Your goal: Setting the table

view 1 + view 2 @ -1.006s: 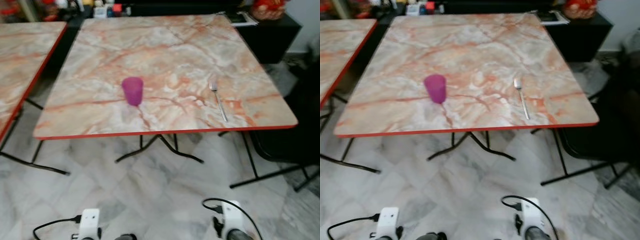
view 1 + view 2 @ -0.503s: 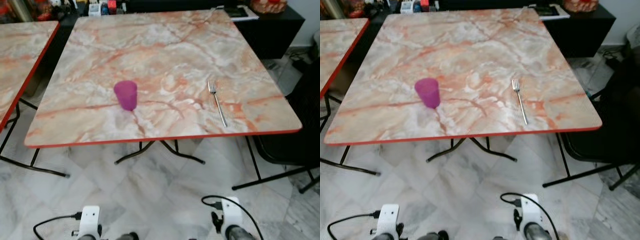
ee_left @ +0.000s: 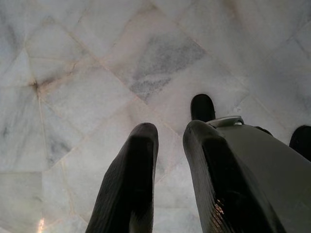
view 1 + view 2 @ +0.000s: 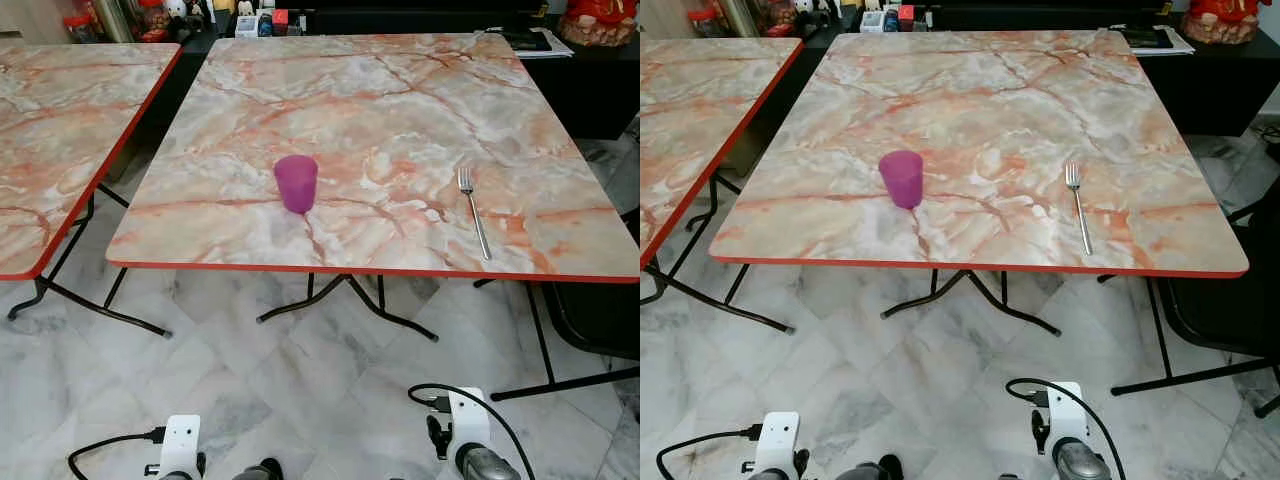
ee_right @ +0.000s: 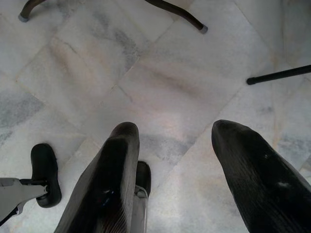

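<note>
Purple cup (image 4: 296, 183) mid-table, fork (image 4: 473, 213) nearer the table's (image 4: 400, 90) right edge

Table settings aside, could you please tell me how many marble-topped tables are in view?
2: one table ahead holds the cup and fork; a second table stands to its left, partly cut off.

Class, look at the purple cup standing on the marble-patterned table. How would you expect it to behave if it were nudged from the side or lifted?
The purple cup looks like thin plastic, so it is probably light and rigid. It narrows toward its base, so a high sideways push might tip it. The table appears glossy, so a low nudge would likely slide it.
</note>
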You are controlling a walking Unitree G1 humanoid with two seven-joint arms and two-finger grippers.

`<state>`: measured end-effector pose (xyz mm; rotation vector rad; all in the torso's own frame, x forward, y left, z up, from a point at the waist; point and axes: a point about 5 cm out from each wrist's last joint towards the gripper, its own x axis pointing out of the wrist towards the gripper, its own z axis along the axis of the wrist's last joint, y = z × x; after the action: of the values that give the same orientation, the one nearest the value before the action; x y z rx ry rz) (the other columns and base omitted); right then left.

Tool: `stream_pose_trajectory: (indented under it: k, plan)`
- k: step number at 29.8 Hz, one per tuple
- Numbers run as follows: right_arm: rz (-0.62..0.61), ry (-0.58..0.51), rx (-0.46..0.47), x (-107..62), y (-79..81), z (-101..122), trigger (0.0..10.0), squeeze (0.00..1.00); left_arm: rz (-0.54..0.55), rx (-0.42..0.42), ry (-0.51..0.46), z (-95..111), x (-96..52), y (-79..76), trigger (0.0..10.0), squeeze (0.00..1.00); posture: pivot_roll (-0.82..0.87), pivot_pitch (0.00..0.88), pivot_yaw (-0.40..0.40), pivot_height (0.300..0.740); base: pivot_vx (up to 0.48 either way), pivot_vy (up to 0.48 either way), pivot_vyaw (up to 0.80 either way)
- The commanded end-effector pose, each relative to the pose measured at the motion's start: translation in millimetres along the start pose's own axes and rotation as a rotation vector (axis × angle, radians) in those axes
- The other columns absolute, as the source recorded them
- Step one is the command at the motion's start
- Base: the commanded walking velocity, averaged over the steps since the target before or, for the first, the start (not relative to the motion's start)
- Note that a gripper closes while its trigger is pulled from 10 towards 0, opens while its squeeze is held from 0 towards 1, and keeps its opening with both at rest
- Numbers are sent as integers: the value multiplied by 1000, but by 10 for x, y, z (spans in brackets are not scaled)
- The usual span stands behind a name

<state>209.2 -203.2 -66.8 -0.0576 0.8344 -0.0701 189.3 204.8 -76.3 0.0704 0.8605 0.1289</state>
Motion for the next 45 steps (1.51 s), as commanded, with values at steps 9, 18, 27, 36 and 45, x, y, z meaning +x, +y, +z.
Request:
stream_pose_trajectory:
  k: [9, 18, 27, 36, 45]
  plan:
    - [-8, -2, 18, -2, -21, 0, 10000, 0, 0, 2, 42, -87, -15, 6, 10000, 0, -69, 200, 9, 740, 293, 0, 0]
    - [-6, 24, 9, -27, -1, -113, 10000, 0, 0, 4, 44, -92, -16, 11, 10000, 0, -68, 194, 10, 740, 302, 0, 0]
    - [-7, 6, 15, -12, -22, -43, 10000, 0, 0, 6, 45, -101, -19, 21, 10000, 0, -72, 185, 10, 740, 168, 0, 0]
    - [2, -32, 4, 4, -32, 56, 10000, 0, -11, 13, 55, -133, -27, 14, 10000, 0, -81, 178, 6, 740, 0, 0, 0]
    - [29, -129, -46, -27, -47, 88, 10000, 0, -12, 15, 60, -146, -30, -1, 10000, 0, -101, 195, -7, 740, 0, 0, 0]
